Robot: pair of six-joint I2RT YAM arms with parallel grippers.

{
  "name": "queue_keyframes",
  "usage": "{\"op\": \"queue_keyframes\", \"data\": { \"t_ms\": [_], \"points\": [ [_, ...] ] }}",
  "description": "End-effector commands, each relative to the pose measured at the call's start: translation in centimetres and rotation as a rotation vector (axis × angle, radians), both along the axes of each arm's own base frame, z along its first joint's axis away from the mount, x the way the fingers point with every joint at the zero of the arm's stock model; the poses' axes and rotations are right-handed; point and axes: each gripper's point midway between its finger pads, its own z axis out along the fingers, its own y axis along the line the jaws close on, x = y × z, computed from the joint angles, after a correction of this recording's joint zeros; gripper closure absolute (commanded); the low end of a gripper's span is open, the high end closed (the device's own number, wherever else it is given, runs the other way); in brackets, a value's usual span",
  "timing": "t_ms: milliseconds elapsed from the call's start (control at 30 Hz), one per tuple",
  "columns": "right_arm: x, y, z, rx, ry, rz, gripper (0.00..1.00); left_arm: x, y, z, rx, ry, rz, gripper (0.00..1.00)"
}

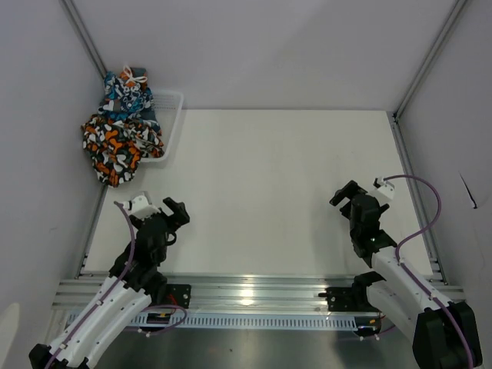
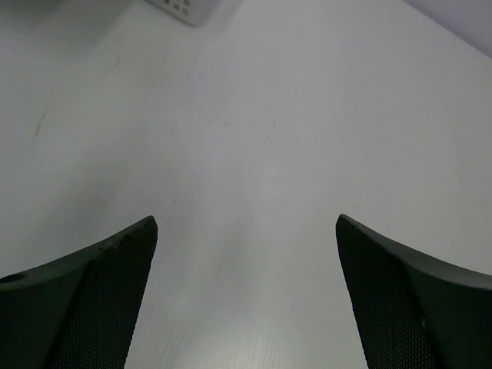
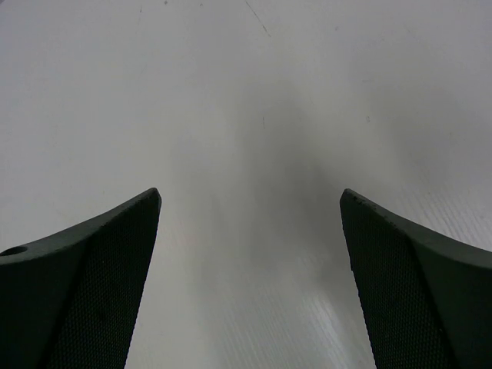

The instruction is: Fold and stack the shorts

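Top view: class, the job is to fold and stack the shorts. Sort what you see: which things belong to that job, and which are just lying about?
Belong to the job:
orange camouflage shorts
blue-teal cartoon shorts

Just lying about:
white mesh basket
table

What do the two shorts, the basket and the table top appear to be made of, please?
Orange camouflage shorts and blue cartoon-print shorts: soft printed fabric, judging by crumpled, drooping folds. Basket: probably white plastic, rigid with slotted walls. Table top: smooth matte white sheet, perhaps plastic or laminate; faintly ribbed up close.
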Motion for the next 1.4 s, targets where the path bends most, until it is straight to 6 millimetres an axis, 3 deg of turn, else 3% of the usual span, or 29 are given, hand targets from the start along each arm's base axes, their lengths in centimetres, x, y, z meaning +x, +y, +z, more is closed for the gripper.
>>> {"op": "queue_keyframes", "data": {
  "t_ms": [0,100,133,200,233,300,333,400,433,500,667,833,967,1100,1167,1200,1267,1300,1367],
  "points": [
    [1.0,0.1,2.7,0.028,-0.080,-0.009,0.01,0.1,1.2,1.6,-0.011,-0.006,0.093,0.01],
    [1.0,0.1,2.8,0.034,-0.088,-0.009,0.01,-0.4,2.4,3.3,-0.048,0.005,0.183,0.01],
    [1.0,0.1,2.7,0.034,-0.089,-0.009,0.01,-0.1,2.5,5.7,-0.096,-0.024,0.213,0.01],
    [1.0,0.3,2.5,0.040,-0.084,-0.005,0.01,0.0,3.5,5.7,-0.065,0.030,0.276,0.01],
    [1.1,0.4,2.5,0.041,-0.080,0.002,0.01,0.5,4.7,8.7,-0.093,-0.011,0.330,0.01],
    [1.2,0.5,2.2,0.043,-0.068,0.005,0.01,1.1,5.5,9.2,-0.093,0.035,0.353,0.01],
    [1.2,0.6,2.1,0.044,-0.062,0.014,0.01,2.0,6.9,10.8,-0.089,0.040,0.402,0.01],
    [1.3,0.7,2.1,0.046,-0.058,0.018,0.00,3.1,7.3,11.9,-0.099,0.066,0.384,0.01],
    [1.4,0.9,2.1,0.048,-0.058,0.024,0.00,3.8,8.8,11.1,-0.093,0.114,0.432,0.01],
    [1.4,0.9,1.9,0.051,-0.053,0.024,0.01,4.9,10.3,12.6,-0.115,0.109,0.457,0.01],
    [1.6,1.5,1.7,0.066,-0.047,0.051,0.01,8.7,12.7,13.0,-0.140,0.150,0.498,0.01],
    [1.7,1.7,1.7,0.069,-0.043,0.060,0.00,11.5,14.4,11.0,-0.159,0.182,0.554,0.01],
    [1.7,1.6,2.1,0.068,-0.053,0.061,0.00,13.2,16.1,7.8,-0.230,0.234,0.592,0.01],
    [1.5,1.5,2.3,0.068,-0.060,0.062,0.01,14.3,18.0,4.2,-0.355,0.257,0.622,0.16],
    [1.5,1.6,2.3,0.067,-0.060,0.064,0.01,15.0,18.0,4.1,-0.403,0.237,0.598,0.29],
    [1.5,1.5,2.2,0.068,-0.059,0.062,0.00,15.0,18.3,4.0,-0.424,0.232,0.614,0.41],
    [1.5,1.6,2.3,0.067,-0.060,0.064,0.01,15.3,18.5,4.0,-0.438,0.221,0.613,0.56],
    [1.5,1.5,2.2,0.067,-0.058,0.064,0.01,15.3,18.9,4.0,-0.445,0.215,0.621,0.78],
    [1.4,1.5,2.2,0.068,-0.057,0.063,0.00,15.3,18.9,3.9,-0.460,0.214,0.620,1.00]
  ]
}}
